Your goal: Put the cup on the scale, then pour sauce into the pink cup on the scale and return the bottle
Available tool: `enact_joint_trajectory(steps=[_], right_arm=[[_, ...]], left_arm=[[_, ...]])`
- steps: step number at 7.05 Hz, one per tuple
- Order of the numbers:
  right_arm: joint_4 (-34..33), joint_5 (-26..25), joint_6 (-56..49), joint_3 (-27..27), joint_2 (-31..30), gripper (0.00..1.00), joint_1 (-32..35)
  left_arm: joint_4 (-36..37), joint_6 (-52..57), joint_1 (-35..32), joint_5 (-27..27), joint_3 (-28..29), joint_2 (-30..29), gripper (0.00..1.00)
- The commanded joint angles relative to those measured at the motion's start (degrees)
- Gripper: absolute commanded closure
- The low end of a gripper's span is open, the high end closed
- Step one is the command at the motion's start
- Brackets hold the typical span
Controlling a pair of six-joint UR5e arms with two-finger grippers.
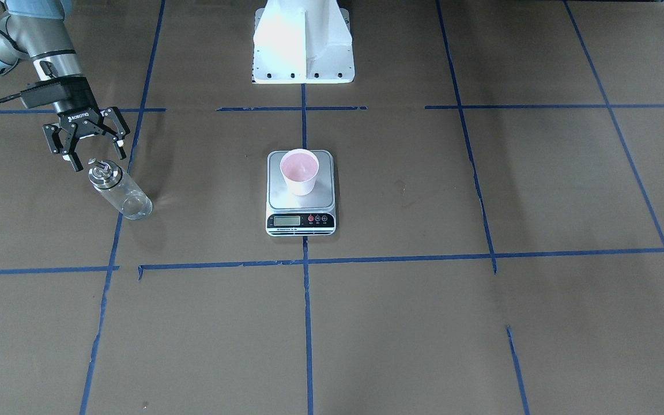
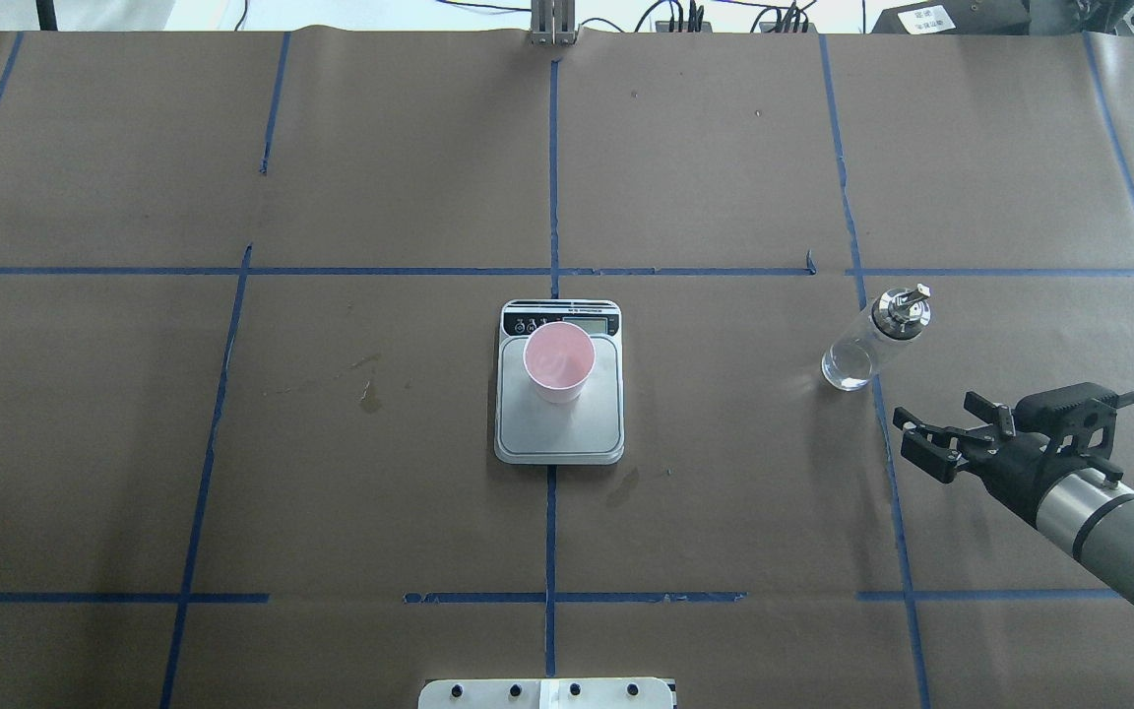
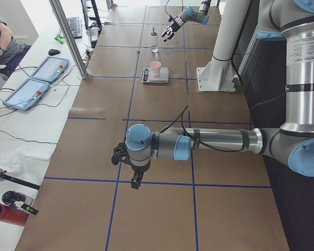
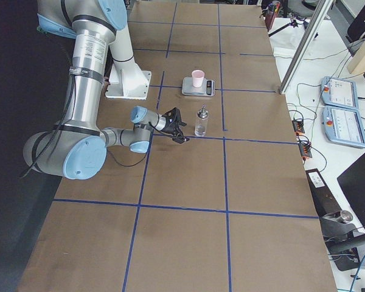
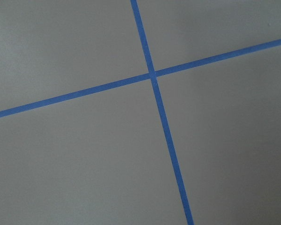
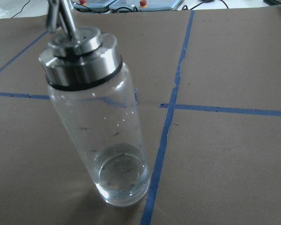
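The pink cup [image 1: 300, 171] stands upright on the far part of the scale's steel plate [image 1: 286, 200]; it also shows in the overhead view [image 2: 558, 362] on the scale [image 2: 559, 433]. The clear bottle [image 1: 119, 191] with its silver cap stands upright on the table, apart from the scale [image 2: 864, 343]. A little clear sauce [image 6: 122, 180] lies at its bottom. My right gripper [image 1: 98, 160] [image 2: 924, 435] is open and empty, a short way from the bottle. My left gripper [image 3: 124, 170] hovers over bare table far from the scale; it is open.
The robot's white base [image 1: 303, 43] stands behind the scale. Blue tape lines [image 5: 152, 75] grid the brown table. A metal post [image 3: 68, 36] and a side table with tablets [image 3: 36, 78] stand past the table's edge.
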Motion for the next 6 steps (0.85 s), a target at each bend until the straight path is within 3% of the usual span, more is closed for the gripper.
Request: enact_joint_trajectory(steps=[1, 2, 4, 5, 6], right_arm=[[0.17, 18.57, -9.19, -0.58, -0.18, 0.00, 15.38], [-3.23, 30.86, -13.41, -1.02, 0.52, 0.00, 26.53], [-18.99, 52.42, -32.85, -2.25, 6.99, 0.00, 48.43], [-31.53, 59.74, -40.10, -2.86, 11.46, 0.00, 56.62], [-45.75, 63.21, -43.57, -2.87, 16.21, 0.00, 61.92]], left_arm=[[-0.09, 0.00, 0.05, 0.00, 0.00, 0.00, 0.00], [-0.09, 0.00, 0.05, 0.00, 0.17, 0.00, 0.00], [-0.09, 0.00, 0.05, 0.00, 0.35, 0.00, 0.00], [-0.09, -0.09, 0.05, 0.00, 0.44, 0.00, 0.00], [0.00, -0.17, 0.05, 0.09, 0.53, 0.00, 0.00]])
